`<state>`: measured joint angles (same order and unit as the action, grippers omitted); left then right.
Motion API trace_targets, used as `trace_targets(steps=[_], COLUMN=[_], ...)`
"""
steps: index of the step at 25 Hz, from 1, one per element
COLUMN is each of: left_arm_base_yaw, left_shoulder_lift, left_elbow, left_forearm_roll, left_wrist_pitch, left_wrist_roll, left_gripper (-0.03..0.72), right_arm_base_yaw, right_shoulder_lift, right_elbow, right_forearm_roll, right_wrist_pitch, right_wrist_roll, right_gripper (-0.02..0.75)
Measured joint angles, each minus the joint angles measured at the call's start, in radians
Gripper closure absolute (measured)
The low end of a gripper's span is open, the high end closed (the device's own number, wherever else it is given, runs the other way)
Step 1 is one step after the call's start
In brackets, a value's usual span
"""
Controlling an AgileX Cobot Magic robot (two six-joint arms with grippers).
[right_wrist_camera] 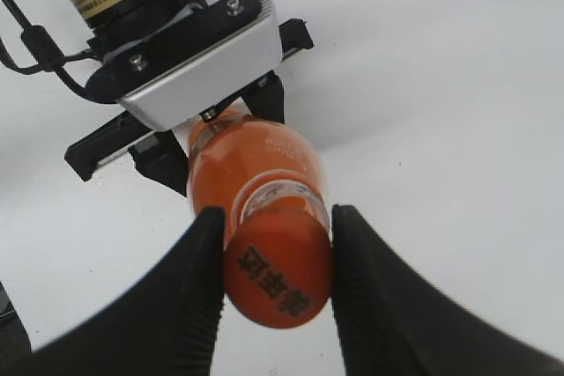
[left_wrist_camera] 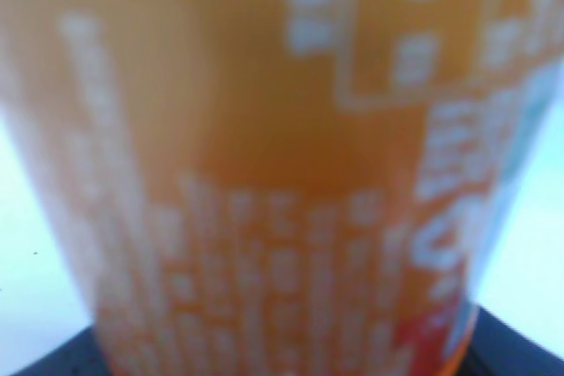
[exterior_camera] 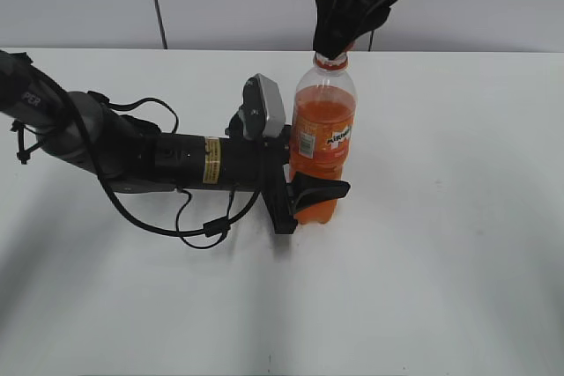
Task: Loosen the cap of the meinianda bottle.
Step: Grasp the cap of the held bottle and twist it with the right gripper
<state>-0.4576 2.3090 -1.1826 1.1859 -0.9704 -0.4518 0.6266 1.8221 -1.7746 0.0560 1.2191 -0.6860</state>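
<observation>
You have the meinianda bottle (exterior_camera: 322,143) standing upright on the white table (exterior_camera: 458,217), a little right of the middle in the exterior view, with orange drink filling it up to its shoulder. Your left arm lies low across the table from the left, and its left hand (exterior_camera: 310,193) is clamped around the lower body of the bottle, one dark finger wrapping the front just under the orange label (exterior_camera: 321,140). From the left wrist view you see almost nothing but that label (left_wrist_camera: 264,191), blurred and filling the picture, with a sliver of dark finger at each bottom corner. Your right arm comes down from the top of the exterior view, and its right hand (exterior_camera: 337,41) sits over the bottle's neck, hiding the top there; only the orange neck ring (exterior_camera: 330,62) peeks out beneath it. In the right wrist view you look down on the cap (right_wrist_camera: 278,272), orange with dark print on top, and the two black fingers (right_wrist_camera: 181,301) of the right hand (right_wrist_camera: 275,279) stand on either side of it, pressed against its sides. Above and to the left of the cap in that view you can see the silver camera housing (right_wrist_camera: 198,68) of the left arm beside the bottle.
</observation>
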Motion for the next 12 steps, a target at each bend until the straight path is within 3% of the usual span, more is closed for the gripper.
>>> trace_targets(steps=[6, 12], left_arm_base_yaw=[0.0, 0.0], left_shoulder_lift=[0.0, 0.0], left_elbow=[0.0, 0.0], left_forearm_roll=[0.0, -0.001], left_wrist_pitch=[0.0, 0.002], left_wrist_roll=[0.0, 0.0], left_gripper=[0.294, 0.294], right_arm_base_yaw=[0.0, 0.0], right_shoulder_lift=[-0.029, -0.08], right_elbow=[0.0, 0.0], right_forearm_roll=[0.005, -0.016], right_wrist_pitch=[0.0, 0.0], right_wrist_roll=[0.013, 0.216], right_gripper=[0.46, 0.46])
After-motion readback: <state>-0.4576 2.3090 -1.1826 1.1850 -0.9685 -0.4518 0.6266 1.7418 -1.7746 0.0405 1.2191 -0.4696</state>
